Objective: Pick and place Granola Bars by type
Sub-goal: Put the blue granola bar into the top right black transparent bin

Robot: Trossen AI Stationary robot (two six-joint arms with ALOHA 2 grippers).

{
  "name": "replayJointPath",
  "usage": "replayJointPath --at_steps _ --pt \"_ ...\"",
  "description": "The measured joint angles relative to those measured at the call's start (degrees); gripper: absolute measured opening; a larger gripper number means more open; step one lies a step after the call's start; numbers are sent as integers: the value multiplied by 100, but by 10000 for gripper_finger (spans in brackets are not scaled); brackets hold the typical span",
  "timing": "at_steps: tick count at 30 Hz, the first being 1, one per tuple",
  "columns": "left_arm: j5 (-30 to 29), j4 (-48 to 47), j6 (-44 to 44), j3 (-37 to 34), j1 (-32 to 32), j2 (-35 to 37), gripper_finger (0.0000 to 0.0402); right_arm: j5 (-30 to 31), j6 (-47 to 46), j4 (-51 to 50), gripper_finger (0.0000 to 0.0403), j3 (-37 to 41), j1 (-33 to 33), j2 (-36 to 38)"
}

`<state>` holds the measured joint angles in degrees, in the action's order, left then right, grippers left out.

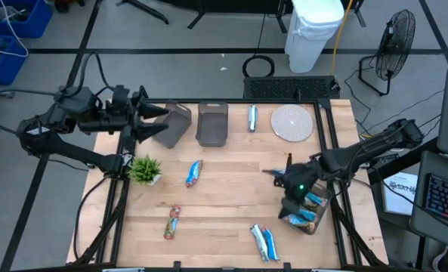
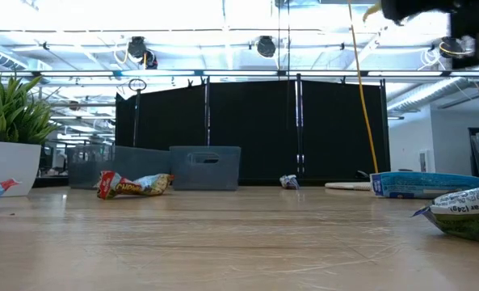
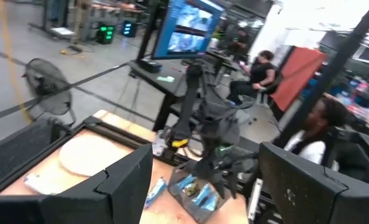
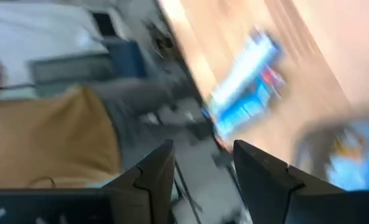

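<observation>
In the overhead frame's lower right, the right gripper (image 1: 293, 198) hangs over the clear bin (image 1: 319, 215) of blue-wrapped granola bars (image 1: 308, 202), jaws parted with nothing between them. The nearest loose pair of bars (image 1: 264, 242) lies just lower left of it, long axes running up-left to down-right. The left gripper (image 1: 157, 121), open and empty, waits upper left.

You are seeing five granola bars (image 1: 195, 172) lying loose on table (image 1: 231, 211), more in one clear bin (image 1: 308, 215); two grey bins (image 1: 212, 123); one plant (image 1: 145, 169); one round mat (image 1: 292, 122).
</observation>
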<state>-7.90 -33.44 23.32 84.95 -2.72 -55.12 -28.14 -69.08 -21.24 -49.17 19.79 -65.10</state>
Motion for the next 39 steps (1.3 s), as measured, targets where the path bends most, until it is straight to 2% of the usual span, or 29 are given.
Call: replayJointPath --at_steps 7,12,18,24,32,35,39 --pt "-398 -264 460 0 2 -24 296 775 678 1692 154 0 -435 186" --pt "-91 -635 749 0 2 -79 296 1168 1668 2382 157 -2 -786 174" --pt "200 -1147 960 0 0 -206 296 1153 2877 2465 157 -2 -1162 190" --pt "-486 -2293 1507 -7 0 -297 296 1144 3697 2205 157 -2 -1377 254" --pt "-902 -2404 1557 -7 -83 -290 296 1217 4221 1401 152 -2 -1520 680" --pt "-1170 -2458 1643 -96 -138 -303 296 1687 4361 1103 149 -2 -1572 880" --pt "-1782 -2722 2130 -291 -149 -302 296 3078 4618 890 150 -2 -1692 1036"
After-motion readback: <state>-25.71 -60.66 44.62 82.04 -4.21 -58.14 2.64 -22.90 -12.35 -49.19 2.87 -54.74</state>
